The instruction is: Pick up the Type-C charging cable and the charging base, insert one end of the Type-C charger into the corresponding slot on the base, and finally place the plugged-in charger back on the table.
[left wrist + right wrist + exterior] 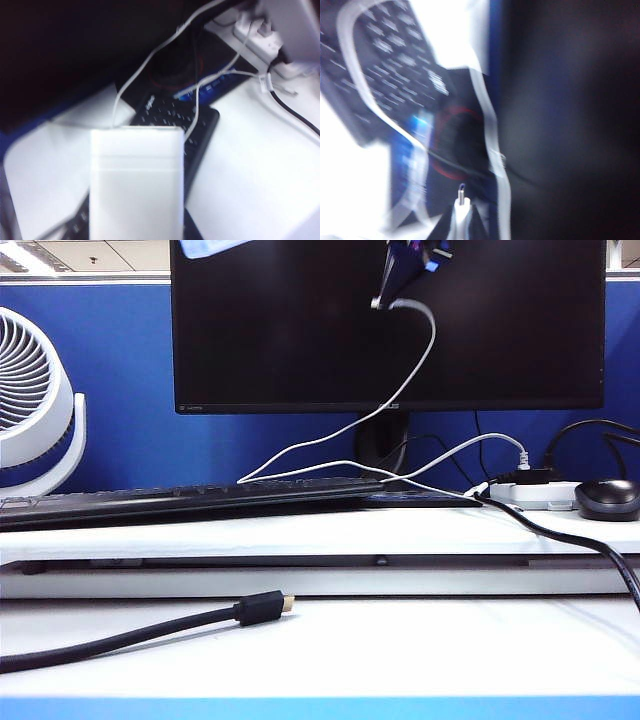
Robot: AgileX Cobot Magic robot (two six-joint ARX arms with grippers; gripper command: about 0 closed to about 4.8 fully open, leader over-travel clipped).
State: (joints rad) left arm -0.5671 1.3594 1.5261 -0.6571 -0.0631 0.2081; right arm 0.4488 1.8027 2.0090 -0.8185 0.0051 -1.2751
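Right gripper (398, 275) is being held high before the monitor (300, 330), pinching the Type-C charging cable (415, 365), which is draping down to the keyboard (190, 502). A black cable (150, 630) is lying on the near table (400, 650).

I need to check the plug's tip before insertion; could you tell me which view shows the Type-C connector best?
The right wrist view: the connector sticks out of the right gripper, silver tip visible though blurred. The exterior view shows the connector only small; the left wrist view shows cable, no connector.
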